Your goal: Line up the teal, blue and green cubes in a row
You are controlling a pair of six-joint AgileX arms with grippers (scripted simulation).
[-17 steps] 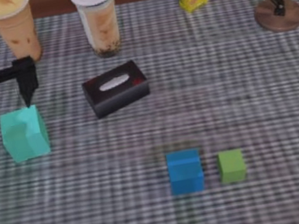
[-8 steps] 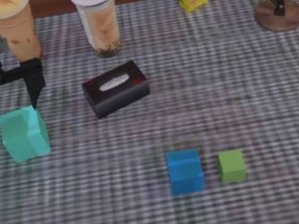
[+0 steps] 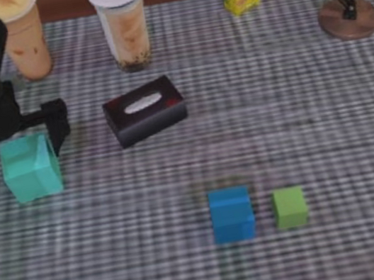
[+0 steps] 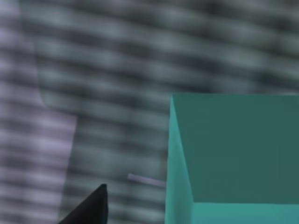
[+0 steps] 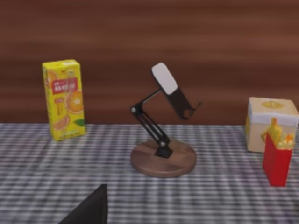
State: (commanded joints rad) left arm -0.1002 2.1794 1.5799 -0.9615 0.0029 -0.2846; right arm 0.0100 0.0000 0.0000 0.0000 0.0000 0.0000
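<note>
Reaching for the teal cube (image 3: pixel 30 168) at the counter's left, blue cube (image 3: pixel 232 214) and green cube (image 3: pixel 290 207) already side by side.

Top view: the left end effector (image 3: pixel 14 145) hangs spread wide over the teal cube, holding nothing; next it likely needs to close squarely on it. A black tissue box (image 3: pixel 145 110) sits on the checked counter (image 3: pixel 298 114). Left wrist view: the cube fills the lower right of the frame. Right wrist view: a desk lamp (image 5: pixel 162 135) and juice carton (image 5: pixel 64 99) before a wood wall; I cannot tell the right end effector's opening.
</note>
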